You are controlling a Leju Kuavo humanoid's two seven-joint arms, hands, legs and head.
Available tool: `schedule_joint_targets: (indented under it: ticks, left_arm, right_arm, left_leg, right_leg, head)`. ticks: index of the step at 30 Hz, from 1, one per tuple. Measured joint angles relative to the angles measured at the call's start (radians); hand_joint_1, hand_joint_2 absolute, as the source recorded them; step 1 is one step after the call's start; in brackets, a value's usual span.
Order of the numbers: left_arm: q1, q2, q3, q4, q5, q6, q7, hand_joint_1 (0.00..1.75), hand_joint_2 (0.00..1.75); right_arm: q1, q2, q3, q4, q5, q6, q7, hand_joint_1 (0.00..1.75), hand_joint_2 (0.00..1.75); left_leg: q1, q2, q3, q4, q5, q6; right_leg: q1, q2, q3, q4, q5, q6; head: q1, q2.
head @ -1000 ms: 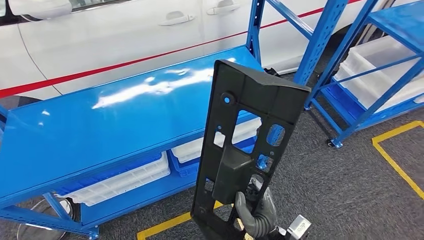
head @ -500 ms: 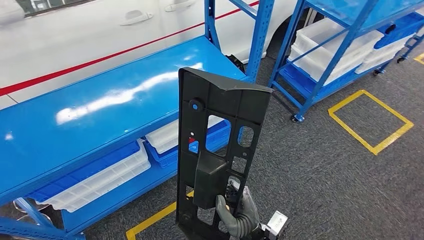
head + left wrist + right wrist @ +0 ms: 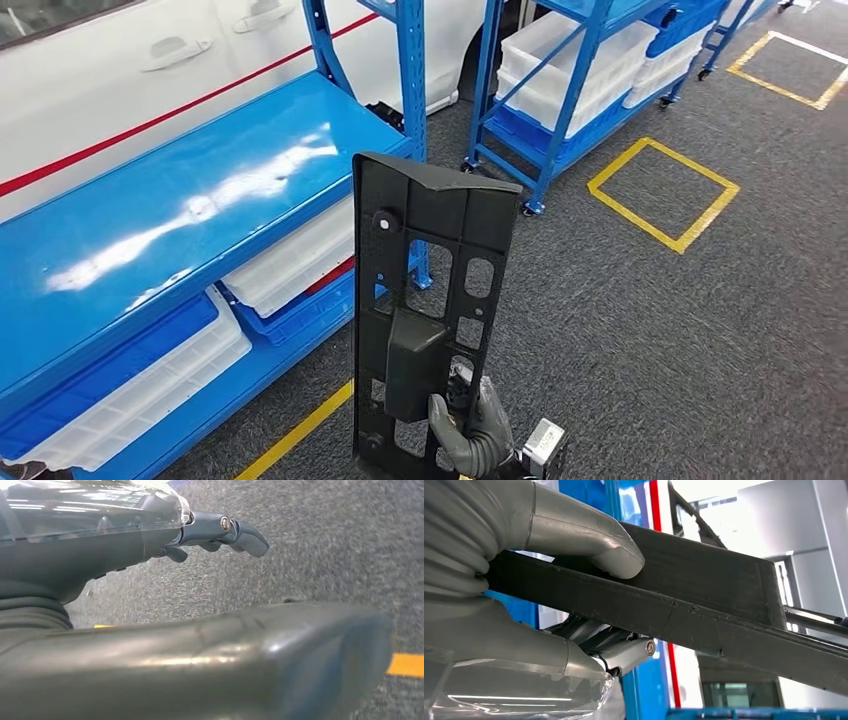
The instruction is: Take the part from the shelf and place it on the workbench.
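my right hand [image 3: 470, 432] sits low in the head view, wrapped around the bottom end of the part [image 3: 430, 300], a long black plastic panel with cut-out windows and a raised block near my grip. in the right wrist view my thumb [image 3: 589, 537] presses on one face of the part [image 3: 704, 595] and my darker fingers [image 3: 619, 650] close on the other, so it is firmly clamped. the part stands nearly upright in the air, its top end leaning a little away from me, touching nothing but my hand.

my left hand [image 3: 150, 630] hangs over grey carpet [image 3: 325, 545] with nothing in it; its thumb lies straight and its fingers [image 3: 220, 530] are stretched out, apart from the thumb.

under the part the floor carries yellow tape lines [image 3: 300, 430]. just behind and to the left runs the blue counter [image 3: 150, 230], its glossy top bare, with white bins [image 3: 140, 390] and blue trays on the level below. farther off to the right stands a blue shelf [image 3: 560, 90] holding more white bins, a yellow taped square [image 3: 665, 190] on the carpet before it. behind the counter is the side of a white car [image 3: 120, 70] with a red stripe.
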Motion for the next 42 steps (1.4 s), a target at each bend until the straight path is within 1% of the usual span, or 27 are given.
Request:
schedule_joint_targets:
  ticks: [2, 3, 4, 5, 7, 9, 11, 12, 13, 14, 15, 17, 19, 21, 23, 25, 27, 28, 29, 30, 32, 34, 36, 37, 38, 40, 42]
  left_arm:
    - [0.001, -0.009, -0.004, 0.003, 0.006, 0.0, -0.005, 0.0, 0.0]
    - [0.0, -0.011, -0.007, 0.005, 0.01, 0.0, -0.007, 0.0, 0.0]
    - [-0.002, -0.014, -0.009, 0.006, 0.013, 0.0, -0.009, 0.0, 0.0]
    - [-0.004, -0.017, -0.011, 0.006, 0.017, 0.0, -0.012, 0.0, 0.0]
    - [-0.008, -0.022, -0.018, 0.006, 0.026, 0.0, -0.025, 0.0, 0.0]
    - [-0.008, -0.027, -0.023, 0.006, 0.035, 0.0, -0.04, 0.0, 0.0]
    - [-0.007, -0.029, -0.025, 0.006, 0.044, 0.0, -0.053, 0.0, 0.0]
    - [-0.007, -0.029, -0.027, 0.006, 0.047, 0.0, -0.058, 0.0, 0.0]
    - [-0.007, -0.03, -0.03, 0.006, 0.047, 0.0, -0.062, 0.0, 0.0]
    - [-0.007, -0.031, -0.032, 0.006, 0.046, 0.0, -0.064, 0.0, 0.0]
    - [-0.007, -0.033, -0.034, 0.006, 0.043, 0.0, -0.065, 0.0, 0.0]
    - [-0.007, -0.035, -0.037, 0.005, 0.038, 0.0, -0.067, 0.0, 0.0]
    - [-0.006, -0.038, -0.039, 0.001, 0.032, 0.0, -0.068, 0.0, 0.0]
    - [-0.003, -0.041, -0.039, -0.011, 0.027, 0.0, -0.065, 0.0, 0.0]
    - [0.006, -0.046, -0.039, -0.031, 0.025, -0.001, -0.059, 0.0, 0.0]
    - [0.014, -0.048, -0.04, -0.046, 0.025, -0.001, -0.055, 0.0, 0.0]
    - [0.02, -0.049, -0.04, -0.056, 0.025, -0.002, -0.053, 0.0, 0.0]
    - [0.022, -0.049, -0.039, -0.061, 0.025, -0.002, -0.052, 0.0, 0.0]
    - [0.024, -0.049, -0.039, -0.065, 0.025, -0.002, -0.052, 0.0, 0.0]
    - [0.025, -0.049, -0.039, -0.069, 0.026, -0.003, -0.051, 0.0, 0.0]
    - [0.028, -0.05, -0.039, -0.074, 0.027, -0.006, -0.047, 0.0, 0.0]
    - [0.031, -0.053, -0.039, -0.08, 0.028, -0.01, -0.04, 0.0, 0.0]
    - [0.03, -0.056, -0.039, -0.087, 0.031, -0.013, -0.035, 0.0, 0.0]
    - [0.031, -0.058, -0.039, -0.092, 0.033, -0.015, -0.033, 0.0, 0.0]
    - [0.032, -0.06, -0.039, -0.096, 0.035, -0.017, -0.033, 0.0, 0.0]
    - [0.036, -0.063, -0.039, -0.102, 0.038, -0.023, -0.033, 0.0, 0.0]
    - [0.041, -0.065, -0.039, -0.107, 0.039, -0.031, -0.035, 0.0, 0.0]
  right_arm:
    - [-0.005, 0.004, 0.0, 0.008, 0.0, 0.001, 0.0, 1.75, 1.75]
    - [-0.007, 0.006, 0.0, 0.012, 0.001, 0.001, 0.0, 1.75, 1.75]
    - [-0.009, 0.008, 0.0, 0.015, 0.004, -0.001, 0.0, 1.75, 1.75]
    - [-0.009, 0.009, 0.0, 0.017, 0.008, -0.005, 0.0, 1.75, 1.75]
    - [-0.01, 0.011, -0.002, 0.021, 0.018, -0.016, 0.0, 1.75, 1.75]
    - [-0.013, 0.011, -0.004, 0.023, 0.023, -0.025, 0.0, 1.75, 1.75]
    - [-0.012, 0.012, -0.006, 0.027, 0.023, -0.034, 0.0, 1.75, 1.75]
    - [-0.01, 0.012, -0.009, 0.029, 0.022, -0.038, 0.0, 1.75, 1.75]
    - [-0.008, 0.012, -0.011, 0.031, 0.021, -0.043, 0.0, 1.75, 1.75]
    - [-0.007, 0.012, -0.014, 0.032, 0.021, -0.046, 0.0, 1.75, 1.75]
    - [-0.007, 0.012, -0.016, 0.033, 0.021, -0.049, 0.0, 1.75, 1.75]
    - [-0.007, 0.016, -0.018, 0.033, 0.02, -0.052, 0.0, 1.75, 1.75]
    - [-0.007, 0.021, -0.018, 0.034, 0.018, -0.052, 0.0, 1.75, 1.75]
    - [-0.006, 0.024, -0.019, 0.034, 0.016, -0.051, 0.0, 1.75, 1.75]
    - [-0.006, 0.029, -0.02, 0.034, 0.015, -0.049, 0.0, 1.75, 1.75]
    - [-0.007, 0.035, -0.02, 0.035, 0.014, -0.049, 0.0, 1.75, 1.75]
    - [-0.007, 0.038, -0.02, 0.037, 0.013, -0.049, 0.0, 1.75, 1.75]
    - [-0.007, 0.038, -0.02, 0.039, 0.013, -0.049, 0.0, 1.75, 1.75]
    - [-0.007, 0.039, -0.02, 0.041, 0.012, -0.049, 0.0, 1.75, 1.75]
    - [-0.007, 0.04, -0.02, 0.042, 0.011, -0.048, 0.0, 1.75, 1.75]
    - [-0.008, 0.042, -0.02, 0.043, 0.008, -0.043, 0.0, 1.75, 1.75]
    - [-0.01, 0.044, -0.02, 0.043, 0.007, -0.036, 0.0, 1.75, 1.75]
    - [-0.01, 0.044, -0.019, 0.045, 0.007, -0.031, 0.0, 1.75, 1.75]
    - [-0.011, 0.044, -0.019, 0.046, 0.007, -0.029, 0.0, 1.75, 1.75]
    - [-0.013, 0.044, -0.019, 0.048, 0.007, -0.028, 0.0, 1.75, 1.75]
    - [-0.019, 0.044, -0.019, 0.052, 0.007, -0.025, 0.0, 1.75, 1.75]
    - [-0.023, 0.044, -0.019, 0.057, 0.007, -0.023, 0.0, 1.75, 1.75]
  left_leg:
    - [-0.001, -0.049, 0.06, -0.114, 0.032, 0.01]
    - [-0.003, -0.063, 0.072, -0.138, 0.033, 0.011]
    - [-0.005, -0.06, 0.075, -0.145, 0.034, 0.011]
    - [-0.004, -0.048, 0.076, -0.152, 0.038, 0.014]
    - [-0.001, -0.019, 0.079, -0.167, 0.047, 0.025]
    - [-0.002, 0.013, 0.079, -0.175, 0.053, 0.034]
    - [-0.006, 0.043, 0.074, -0.173, 0.053, 0.037]
    - [-0.007, 0.058, 0.072, -0.171, 0.053, 0.037]
    - [-0.007, 0.072, 0.07, -0.169, 0.052, 0.037]
    - [-0.007, 0.086, 0.069, -0.166, 0.051, 0.036]
    - [-0.008, 0.098, 0.069, -0.163, 0.049, 0.035]
    - [-0.014, 0.117, 0.07, -0.157, 0.044, 0.028]
    - [-0.018, 0.134, 0.07, -0.154, 0.041, 0.019]
    - [-0.017, 0.144, 0.072, -0.151, 0.037, 0.011]
    - [-0.013, 0.107, 0.056, -0.108, 0.002, 0.001]
    - [-0.009, 0.052, 0.004, 0.015, -0.07, -0.007]
    - [-0.008, 0.033, -0.046, 0.133, -0.116, -0.01]
    - [-0.007, 0.031, -0.049, 0.142, -0.108, -0.01]
    - [-0.006, 0.028, -0.031, 0.106, -0.08, -0.01]
    - [-0.003, 0.018, 0.002, 0.04, -0.04, -0.009]
    - [0.003, -0.033, 0.061, -0.091, 0.011, -0.007]
    - [0.005, -0.064, 0.077, -0.137, 0.017, -0.002]
    - [0.002, -0.043, 0.077, -0.143, 0.024, 0.012]
    - [0.001, -0.029, 0.078, -0.146, 0.029, 0.02]
    - [0.001, -0.015, 0.078, -0.15, 0.033, 0.029]
    - [-0.004, 0.016, 0.074, -0.153, 0.038, 0.039]
    - [-0.011, 0.05, 0.069, -0.152, 0.038, 0.042]
  right_leg:
    - [-0.003, 0.024, -0.005, 0.001, 0.006, 0.009]
    - [-0.006, 0.035, -0.01, 0.001, 0.01, 0.016]
    - [-0.009, 0.048, -0.013, -0.001, 0.015, 0.023]
    - [-0.01, 0.056, -0.016, -0.002, 0.018, 0.031]
    - [-0.006, 0.027, -0.029, 0.019, 0.004, 0.042]
    - [-0.003, -0.03, -0.075, 0.115, -0.054, 0.048]
    - [-0.005, -0.052, -0.133, 0.238, -0.108, 0.053]
    - [-0.006, -0.055, -0.144, 0.266, -0.112, 0.055]
    - [-0.006, -0.059, -0.137, 0.257, -0.097, 0.056]
    - [-0.006, -0.065, -0.11, 0.21, -0.068, 0.056]
    - [-0.005, -0.081, -0.069, 0.139, -0.037, 0.054]
    - [0.002, -0.118, -0.008, 0.024, -0.001, 0.042]
    - [0.008, -0.124, 0.0, -0.005, 0.002, 0.027]
    - [0.005, -0.102, -0.004, -0.008, 0.008, 0.017]
    - [0.0, -0.083, -0.007, -0.013, 0.016, 0.005]
    - [-0.003, -0.061, -0.012, -0.015, 0.022, -0.003]
    - [-0.002, -0.036, -0.018, -0.013, 0.026, -0.003]
    - [-0.003, -0.021, -0.02, -0.011, 0.027, -0.002]
    - [-0.003, -0.006, -0.02, -0.009, 0.028, 0.0]
    - [-0.004, 0.009, -0.021, -0.006, 0.028, 0.002]
    - [-0.004, 0.036, -0.026, 0.001, 0.029, 0.011]
    - [-0.005, 0.059, -0.036, 0.004, 0.035, 0.026]
    - [-0.009, 0.076, -0.044, 0.002, 0.041, 0.041]
    - [-0.008, 0.061, -0.05, 0.01, 0.037, 0.046]
    - [-0.007, 0.033, -0.063, 0.034, 0.02, 0.05]
    - [-0.004, -0.034, -0.116, 0.145, -0.044, 0.054]
    - [-0.004, -0.056, -0.173, 0.272, -0.096, 0.057]
  head:
    - [0.0, 0.0]
    - [0.0, 0.0]
    - [0.0, 0.0]
    - [0.0, 0.0]
    - [0.0, 0.0]
    - [0.001, 0.0]
    - [0.001, 0.0]
    - [0.001, 0.0]
    - [0.001, 0.0]
    - [0.001, 0.0]
    - [0.001, 0.0]
    - [0.001, 0.0]
    - [0.001, 0.0]
    - [0.001, 0.0]
    - [0.001, 0.0]
    - [0.0, 0.0]
    - [0.0, 0.0]
    - [0.0, 0.0]
    - [0.0, 0.0]
    - [0.0, 0.0]
    - [0.0, 0.0]
    - [0.001, 0.0]
    - [0.001, 0.0]
    - [0.001, 0.0]
    - [0.002, 0.0]
    - [0.002, 0.0]
    - [0.002, 0.0]
